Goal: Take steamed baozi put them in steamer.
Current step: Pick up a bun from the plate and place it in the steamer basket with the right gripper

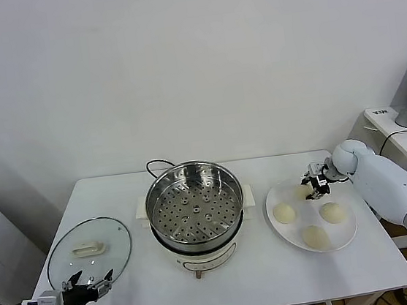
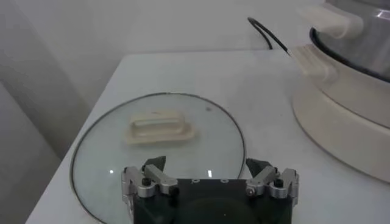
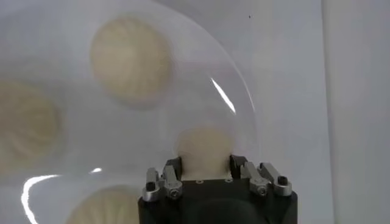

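Jaws of my right gripper straddle the far baozi on the white plate, closed on it. I should keep my gentle hold on its sides, then lift clear before crossing to the steamer. My left gripper waits open by the glass lid.

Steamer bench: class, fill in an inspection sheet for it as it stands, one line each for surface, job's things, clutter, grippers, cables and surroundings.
Surface: white table.
Job's things: steamer at centre, nothing in it; four baozi on the plate, three in the open, the fourth between the right gripper's fingers.
Clutter: glass lid lying flat left of the steamer.
Grippers: right gripper over the plate's far side, jaws around that baozi; left gripper open at the lid's near edge.
Cables: black cord behind the steamer.
Surroundings: white wall; side desk at right.
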`<act>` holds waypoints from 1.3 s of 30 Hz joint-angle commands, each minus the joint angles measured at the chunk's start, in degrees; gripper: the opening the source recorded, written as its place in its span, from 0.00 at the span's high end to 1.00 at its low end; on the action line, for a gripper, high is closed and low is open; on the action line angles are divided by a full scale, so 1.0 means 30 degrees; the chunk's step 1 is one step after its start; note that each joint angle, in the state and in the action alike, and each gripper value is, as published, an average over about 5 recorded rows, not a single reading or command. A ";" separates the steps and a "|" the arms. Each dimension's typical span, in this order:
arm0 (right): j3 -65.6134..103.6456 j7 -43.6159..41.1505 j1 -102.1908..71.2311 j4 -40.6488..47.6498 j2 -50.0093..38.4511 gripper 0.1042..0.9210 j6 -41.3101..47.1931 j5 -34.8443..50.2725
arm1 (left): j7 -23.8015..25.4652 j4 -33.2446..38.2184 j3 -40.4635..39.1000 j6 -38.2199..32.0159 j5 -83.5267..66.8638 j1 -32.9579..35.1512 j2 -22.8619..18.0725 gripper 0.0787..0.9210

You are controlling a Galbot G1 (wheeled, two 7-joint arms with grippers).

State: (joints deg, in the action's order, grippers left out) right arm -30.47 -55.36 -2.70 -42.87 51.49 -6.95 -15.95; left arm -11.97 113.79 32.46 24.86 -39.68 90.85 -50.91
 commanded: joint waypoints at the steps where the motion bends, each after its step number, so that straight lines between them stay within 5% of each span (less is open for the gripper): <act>1: -0.3344 -0.0400 0.2710 -0.3083 -0.1365 0.52 0.0235 0.3151 | -0.0030 0.0037 -0.0062 0.0038 0.0038 -0.0037 -0.0085 0.12; 9: -0.7524 -0.1380 0.8627 -0.5646 -0.1170 0.51 -0.2396 0.6989 | -0.0057 0.0043 -0.0153 0.0031 0.0051 -0.0063 -0.0030 0.12; 24: -0.7638 -0.5438 1.1238 0.0120 0.6891 0.51 -1.3885 0.7450 | -0.0104 -0.0051 -0.0472 0.0059 0.0059 -0.0350 0.0199 0.12; 39: -0.6637 -0.4982 0.9373 -0.2097 0.8504 0.51 -1.4351 0.2816 | -0.0101 -0.0128 -0.0438 0.0005 -0.0017 -0.0393 0.0420 0.12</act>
State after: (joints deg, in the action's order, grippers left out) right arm -50.71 -69.17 26.14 -47.56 72.62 -44.63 -1.39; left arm -12.29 113.54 31.18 24.95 -39.68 89.71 -49.81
